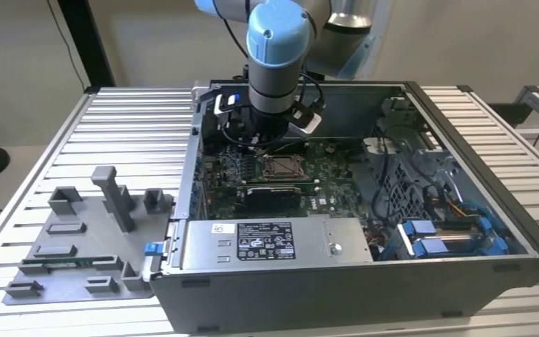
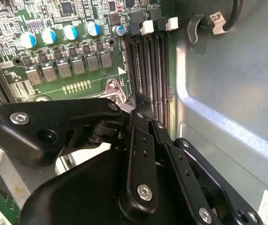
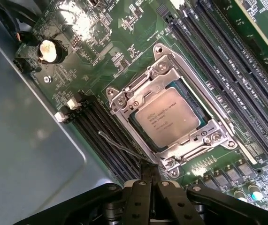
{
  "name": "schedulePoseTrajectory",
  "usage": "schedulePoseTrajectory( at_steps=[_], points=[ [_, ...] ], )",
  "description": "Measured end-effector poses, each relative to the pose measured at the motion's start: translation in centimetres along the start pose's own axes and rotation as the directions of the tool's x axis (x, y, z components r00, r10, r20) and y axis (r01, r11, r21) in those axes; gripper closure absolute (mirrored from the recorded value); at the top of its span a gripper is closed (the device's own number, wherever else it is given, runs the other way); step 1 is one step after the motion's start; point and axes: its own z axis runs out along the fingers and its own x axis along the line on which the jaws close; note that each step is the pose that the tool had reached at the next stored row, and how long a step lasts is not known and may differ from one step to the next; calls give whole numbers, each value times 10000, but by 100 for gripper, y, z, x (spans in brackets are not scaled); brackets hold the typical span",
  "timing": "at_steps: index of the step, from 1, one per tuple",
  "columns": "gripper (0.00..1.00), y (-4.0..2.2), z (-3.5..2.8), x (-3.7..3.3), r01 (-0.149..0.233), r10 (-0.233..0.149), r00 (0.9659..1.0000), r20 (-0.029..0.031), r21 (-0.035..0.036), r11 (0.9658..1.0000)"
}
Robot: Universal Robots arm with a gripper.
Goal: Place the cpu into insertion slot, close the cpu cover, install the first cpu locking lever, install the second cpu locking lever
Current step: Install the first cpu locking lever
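In the first wrist view the cpu (image 3: 169, 117) lies flat in the insertion slot (image 3: 119, 101) on the green board, silvery face up. The cpu cover (image 3: 145, 84) is down over it, framing the chip. A thin wire locking lever (image 3: 119, 145) runs beside the slot to my gripper (image 3: 149, 171), whose black fingers (image 3: 141, 192) are shut together with their tips at the lever's end. In the second wrist view the gripper (image 2: 134, 104) touches down by a silvery slot corner (image 2: 112, 87). In the exterior view the gripper (image 1: 262, 146) hangs just behind the slot (image 1: 281, 166).
Black memory slots (image 3: 218, 61) flank the socket on both sides. A coin battery (image 3: 48, 50) and the grey case wall (image 3: 26, 140) lie close by. A grey power supply (image 1: 269, 242) fills the case front, blue brackets (image 1: 438, 242) sit at the exterior view's right, and a grey fixture plate (image 1: 73, 246) lies outside.
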Motion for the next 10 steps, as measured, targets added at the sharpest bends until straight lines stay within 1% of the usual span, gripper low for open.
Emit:
schedulePoseTrajectory(
  at_steps=[10],
  points=[
    [100, 51, 15, 36, 1, -1, 10000, 0, 0, 10000]
  ],
)
